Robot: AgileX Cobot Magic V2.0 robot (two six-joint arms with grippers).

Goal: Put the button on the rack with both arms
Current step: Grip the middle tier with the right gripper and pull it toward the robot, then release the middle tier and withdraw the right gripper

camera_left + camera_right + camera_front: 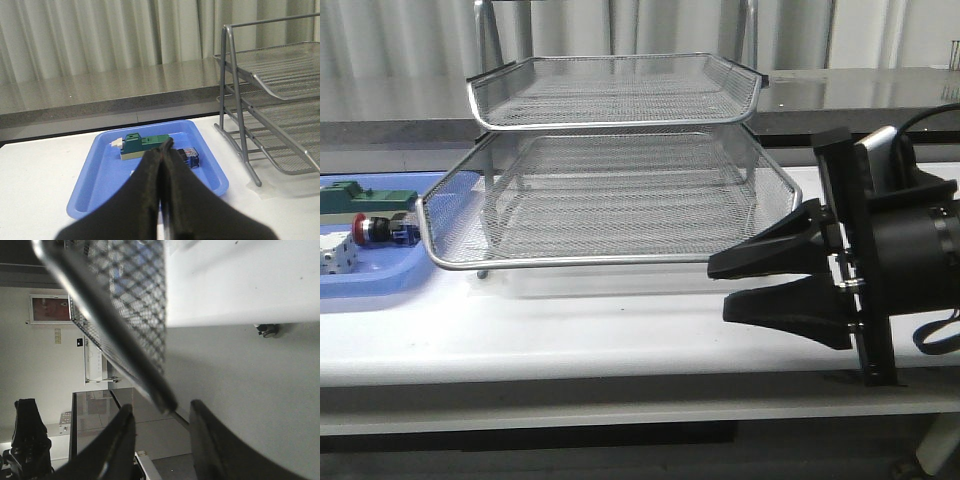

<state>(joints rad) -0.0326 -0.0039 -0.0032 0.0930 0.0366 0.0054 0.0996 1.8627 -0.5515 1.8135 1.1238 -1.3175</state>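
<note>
The button [375, 230] lies on its side in a blue tray [380, 282] at the far left, red head pointing left. In the left wrist view only its blue rear block [190, 157] shows past my fingers. My left gripper [167, 146] is shut on nothing and is held level in front of the tray, short of the button. The silver wire-mesh rack [620, 210] stands mid-table. My right gripper [720, 288] is open, turned sideways at the rack's front right. In the right wrist view the rack's rim [150, 385] ends just ahead of the gap of that gripper [161, 412].
A green block [142, 144] lies behind the button in the tray, and a white part [335, 258] sits at the tray's front left. A grey counter [100, 95] and curtains stand behind the table. The table's front edge [570, 385] runs below my right gripper.
</note>
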